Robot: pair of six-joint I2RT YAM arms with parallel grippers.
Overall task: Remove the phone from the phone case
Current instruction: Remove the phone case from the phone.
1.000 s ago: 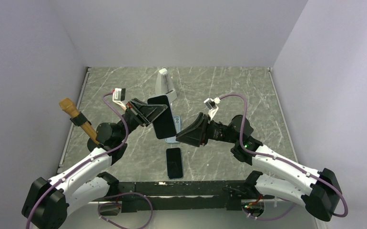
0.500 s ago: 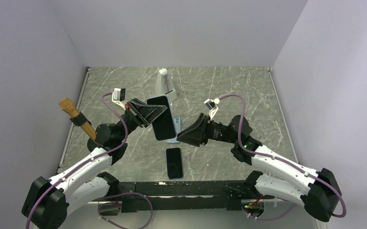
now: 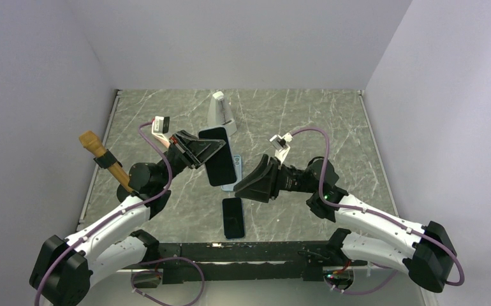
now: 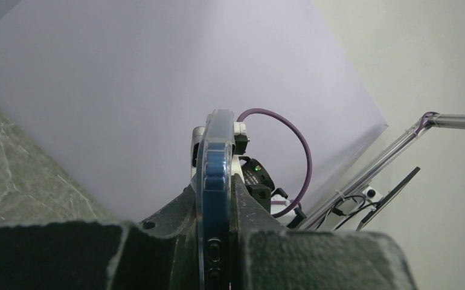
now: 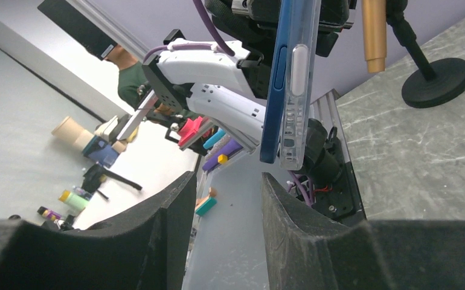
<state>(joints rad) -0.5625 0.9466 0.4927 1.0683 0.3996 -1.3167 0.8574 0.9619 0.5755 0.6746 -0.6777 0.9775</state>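
Looked like you were at the prying step: your left hand [image 3: 206,150] was clamped on the phone case [image 5: 296,115], phone [image 5: 276,90] partly out of it, held on edge above the bench [image 3: 332,121]. Your right hand [image 5: 224,199] was spread apart, near its lower end, not touching. Next, I'd reckon: pinch a case corner and peel it off.

Blue phone [image 5: 275,90] — clear case [image 5: 293,136]

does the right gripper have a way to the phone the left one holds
Probably yes: the right gripper is open and the phone has its free end just ahead, nothing between.
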